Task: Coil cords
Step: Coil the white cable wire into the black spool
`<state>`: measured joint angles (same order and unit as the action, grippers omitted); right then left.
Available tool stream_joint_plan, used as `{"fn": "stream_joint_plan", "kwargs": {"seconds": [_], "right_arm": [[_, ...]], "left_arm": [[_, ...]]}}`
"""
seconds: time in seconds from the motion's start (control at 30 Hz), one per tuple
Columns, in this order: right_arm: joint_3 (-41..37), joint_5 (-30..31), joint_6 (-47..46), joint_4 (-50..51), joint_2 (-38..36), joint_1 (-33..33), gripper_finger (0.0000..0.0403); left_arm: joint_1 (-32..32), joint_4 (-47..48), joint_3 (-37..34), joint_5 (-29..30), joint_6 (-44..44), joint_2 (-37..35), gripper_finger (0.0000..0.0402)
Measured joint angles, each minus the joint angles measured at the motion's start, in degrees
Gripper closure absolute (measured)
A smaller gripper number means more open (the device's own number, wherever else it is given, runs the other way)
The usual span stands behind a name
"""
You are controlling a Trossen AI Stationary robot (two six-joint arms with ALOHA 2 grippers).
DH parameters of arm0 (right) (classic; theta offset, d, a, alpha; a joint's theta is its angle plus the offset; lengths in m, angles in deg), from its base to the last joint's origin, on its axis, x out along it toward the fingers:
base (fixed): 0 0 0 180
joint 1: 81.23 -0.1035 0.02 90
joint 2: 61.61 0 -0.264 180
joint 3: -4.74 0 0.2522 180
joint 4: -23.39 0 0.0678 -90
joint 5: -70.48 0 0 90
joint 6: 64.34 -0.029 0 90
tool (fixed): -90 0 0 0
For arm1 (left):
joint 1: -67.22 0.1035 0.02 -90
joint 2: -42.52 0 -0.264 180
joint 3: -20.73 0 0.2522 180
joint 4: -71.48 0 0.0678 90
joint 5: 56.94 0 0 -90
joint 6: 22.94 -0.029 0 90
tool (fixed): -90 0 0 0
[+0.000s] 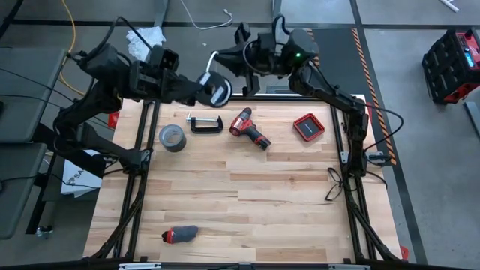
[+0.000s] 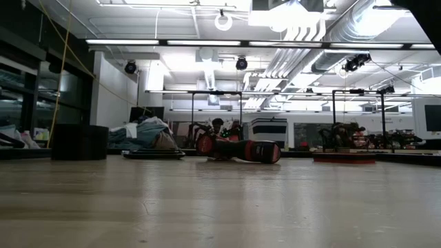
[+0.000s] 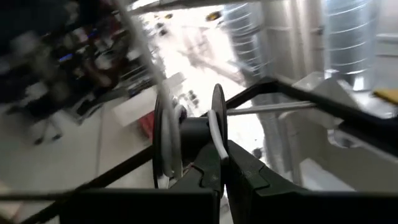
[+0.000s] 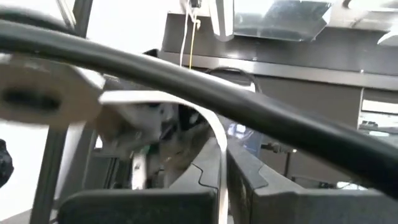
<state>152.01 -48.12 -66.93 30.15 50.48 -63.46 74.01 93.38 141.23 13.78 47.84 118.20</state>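
Your cord [image 1: 225, 57] is the thin white cable, and it's up in the air past the far edge of the table [image 1: 225, 217], not on the wood. Its black disc [image 1: 216, 88] with the pale centre sits at the left gripper [image 1: 204, 84], just above that far edge. From the disc the cable loops up and over to the right gripper [image 1: 241, 54].

Left wrist view: the disc [image 3: 186, 140] is seen edge-on like a spool, white cable [image 3: 216, 134] running through its groove, left fingers [image 3: 208, 177] clenched on it. Right wrist view: right fingers [image 4: 214, 168] pinched closed on the white cable [image 4: 211, 130], which arcs away toward the disc [image 4: 43, 96]. So both are grasping the same cord, each at one end of a short span.

Risks, as I judge them:
- Short span between two closed grips. Pull the arms apart and you'll likely yank the cable out of the right pinch or strain it at the disc.
- Thin cable in a flat pinch can slide. If the right grip slips mid-wrap, the turns may spring loose off the disc.
- Grippers are near each other; a wrapping swing could knock one against the other.
- All of this hangs beyond the far edge. A dropped disc probably lands off the table.

Nearer you than the disc, on the wood: clamp [image 1: 205, 122], tape roll [image 1: 172, 138], drill [image 1: 248, 128]. They're well below the held cord and not in the way unless you come down.
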Motion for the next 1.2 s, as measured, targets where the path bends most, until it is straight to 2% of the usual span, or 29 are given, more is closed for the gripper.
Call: {"fn": "stream_joint_plan", "kwargs": {"seconds": [0.17,0.27,0.63,0.97,1.2], "right_arm": [[1.4,-0.3,0.6,0.6,-0.8,1.5,0.0403],[1.5,-0.3,0.6,3.4,-1.1,2.3,0.0403],[1.5,-1.6,-2.0,4.7,-1.2,2.9,0.0403],[1.5,-1.7,-3.0,9.3,-1.3,1.0,0.0403],[1.5,-1.0,-1.5,12.8,-1.1,-2.0,0.0403]], "left_arm": [[0.5,10.1,-0.1,0.3,-3.9,-2.3,0.0401],[1.5,12.7,0.0,1.6,-7.0,-3.9,0.0402],[6.9,22.6,0.0,11.0,-22.8,-9.5,0.0402],[9.5,21.6,0.0,15.5,-39.4,-10.7,0.0401],[10.3,17.0,0.0,17.4,-44.7,-9.8,0.0401]]}}
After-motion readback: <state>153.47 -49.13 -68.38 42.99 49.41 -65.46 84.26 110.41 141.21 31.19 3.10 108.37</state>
